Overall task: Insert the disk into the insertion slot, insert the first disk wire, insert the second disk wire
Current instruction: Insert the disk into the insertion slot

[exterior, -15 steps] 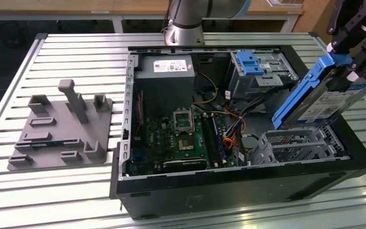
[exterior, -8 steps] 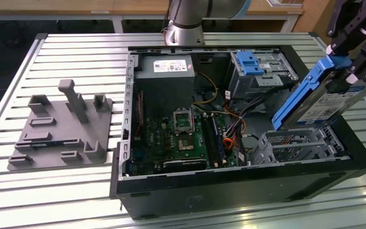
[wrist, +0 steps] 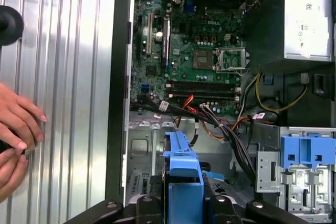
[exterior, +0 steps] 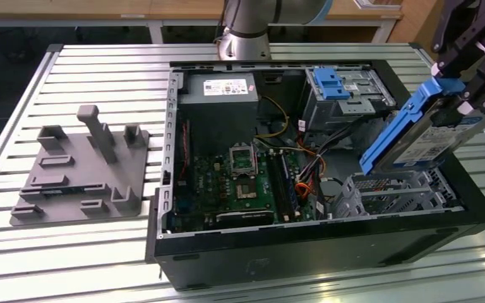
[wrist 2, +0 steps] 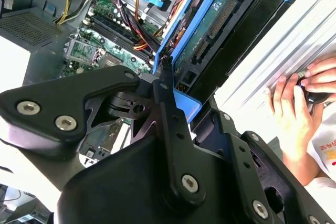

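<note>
Gripper (exterior: 455,87) clamps blue-framed silver disk (exterior: 426,142), tilted abv perforated sheet-metal insertion slot (exterior: 394,192).

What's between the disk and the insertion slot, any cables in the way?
Nothing visible. The gripper holds the disk tilted just above the insertion slot, whose open top looks bare in the exterior view. The wire bundle lies beside it, toward the motherboard, not across the opening.
</note>
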Motion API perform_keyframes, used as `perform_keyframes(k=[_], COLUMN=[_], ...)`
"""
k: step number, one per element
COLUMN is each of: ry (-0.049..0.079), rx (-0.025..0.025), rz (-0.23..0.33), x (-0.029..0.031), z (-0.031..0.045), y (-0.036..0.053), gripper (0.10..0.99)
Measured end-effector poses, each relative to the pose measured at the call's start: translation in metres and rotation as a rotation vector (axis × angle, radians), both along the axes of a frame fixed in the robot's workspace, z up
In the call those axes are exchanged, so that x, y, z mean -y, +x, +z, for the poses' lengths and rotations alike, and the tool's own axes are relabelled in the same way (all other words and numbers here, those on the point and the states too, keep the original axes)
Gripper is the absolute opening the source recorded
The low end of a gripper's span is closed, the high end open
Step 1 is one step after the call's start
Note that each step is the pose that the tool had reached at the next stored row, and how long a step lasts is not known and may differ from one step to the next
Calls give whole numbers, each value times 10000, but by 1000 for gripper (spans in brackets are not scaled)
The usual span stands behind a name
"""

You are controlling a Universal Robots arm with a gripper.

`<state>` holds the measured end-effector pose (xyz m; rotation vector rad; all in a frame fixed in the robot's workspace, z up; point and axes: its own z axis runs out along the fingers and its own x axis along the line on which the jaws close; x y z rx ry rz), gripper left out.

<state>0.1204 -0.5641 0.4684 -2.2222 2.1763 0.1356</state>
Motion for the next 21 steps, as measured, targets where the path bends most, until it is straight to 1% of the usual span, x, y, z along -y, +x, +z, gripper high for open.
perform_keyframes(k=[6, 21], ry=[-1, -1], rx=[0, 0], rz=[48, 57], x=[16, 25], z=[-22, -93], y=[1, 16], gripper=[365, 365])
